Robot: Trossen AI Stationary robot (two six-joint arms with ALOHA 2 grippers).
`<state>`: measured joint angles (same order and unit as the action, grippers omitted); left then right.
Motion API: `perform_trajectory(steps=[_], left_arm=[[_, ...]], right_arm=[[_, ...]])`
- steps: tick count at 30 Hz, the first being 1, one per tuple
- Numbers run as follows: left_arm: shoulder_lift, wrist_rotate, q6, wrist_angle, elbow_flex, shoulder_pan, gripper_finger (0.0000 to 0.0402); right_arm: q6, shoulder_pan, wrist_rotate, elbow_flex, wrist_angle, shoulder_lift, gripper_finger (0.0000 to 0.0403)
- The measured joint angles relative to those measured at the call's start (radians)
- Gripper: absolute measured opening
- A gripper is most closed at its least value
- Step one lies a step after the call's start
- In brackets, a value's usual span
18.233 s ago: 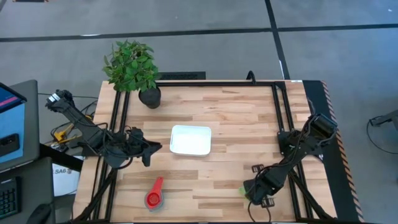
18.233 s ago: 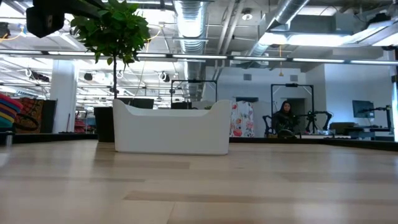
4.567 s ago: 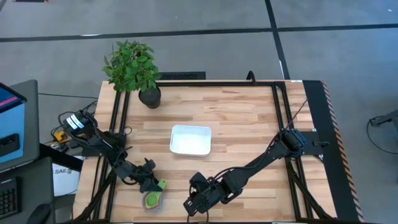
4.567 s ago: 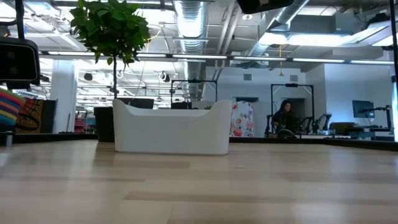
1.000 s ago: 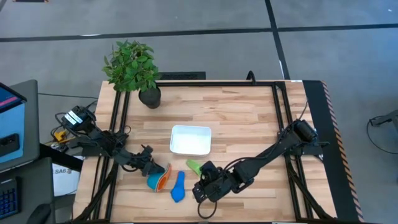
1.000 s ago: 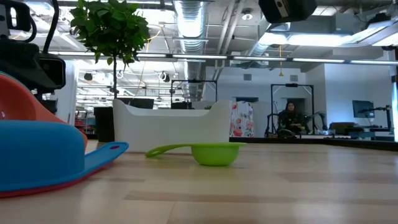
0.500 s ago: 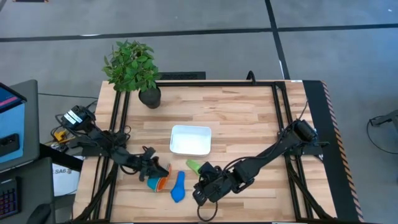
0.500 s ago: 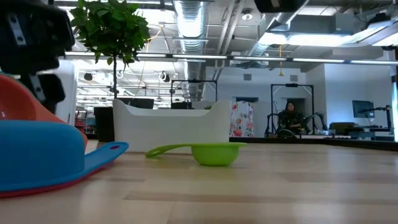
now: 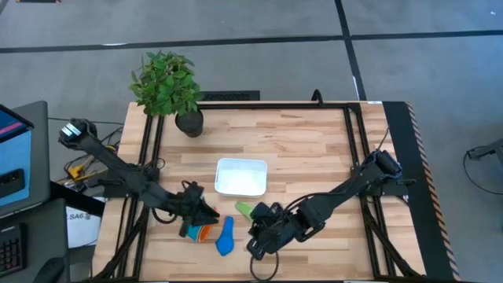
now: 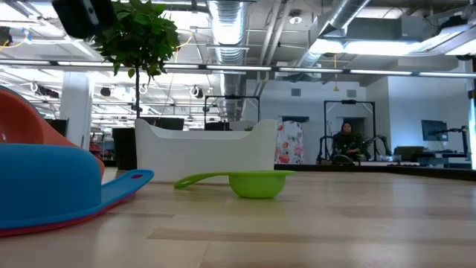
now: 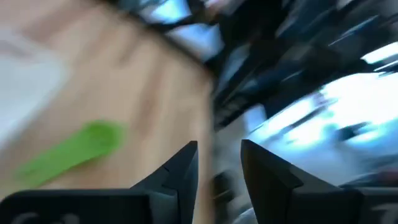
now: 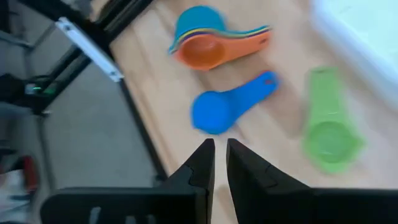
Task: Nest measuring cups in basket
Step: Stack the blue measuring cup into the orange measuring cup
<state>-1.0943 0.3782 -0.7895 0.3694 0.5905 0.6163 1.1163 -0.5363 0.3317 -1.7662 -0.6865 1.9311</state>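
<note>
You have the white basket [image 9: 241,177] sitting near the middle of the desk [image 9: 314,149], with nothing showing inside it from above. The measuring cups lie between the basket and the desk's front edge. The green cup [image 9: 244,210] sits just in front of the basket's front right corner, on its own. The blue cup [image 9: 225,237] lies closer to the front edge, apart from the green one. Just beside it, toward the left edge, is a nested stack [image 12: 210,43] with the orange cup [image 12: 205,54] showing at its open end and a light blue cup [image 12: 196,20] on the outside.

Your left gripper [image 9: 203,216] hangs over that stack; its fingers [image 11: 180,168] stand a little apart with nothing between them. Your right gripper [image 9: 253,237] hovers just beside the green and blue cups, toward the front edge; its fingers [image 12: 200,165] are nearly together and hold nothing.

A potted plant [image 9: 167,86] stands at the desk's back left corner
</note>
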Motion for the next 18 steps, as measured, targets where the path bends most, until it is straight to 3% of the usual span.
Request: perform_trajectory(steps=[3,7,9,13,18], left_arm=[[0.005,0.104,-0.048,-0.481,0.197,0.029,0.0111],[-0.08,0.211,-0.14,-0.803,0.378,0.078,0.0129],[-0.161,0.194,-0.164,-0.86,0.426,0.084,0.0148],[-0.347,0.111,-0.209,-0.961,0.513,0.066,0.0203],[-0.553,0.008,-0.275,-1.275,0.718,0.029,0.0258]], right_arm=[[0.012,-0.018,0.081,-0.002,-0.15,-0.04,0.0066],[0.145,-0.058,0.206,0.041,-0.421,-0.113,0.0066],[0.223,-0.081,0.245,0.082,-0.514,-0.152,0.0066],[0.322,-0.115,0.285,0.203,-0.5,-0.25,0.0066],[0.376,-0.145,0.295,0.335,-0.443,-0.325,0.0066]])
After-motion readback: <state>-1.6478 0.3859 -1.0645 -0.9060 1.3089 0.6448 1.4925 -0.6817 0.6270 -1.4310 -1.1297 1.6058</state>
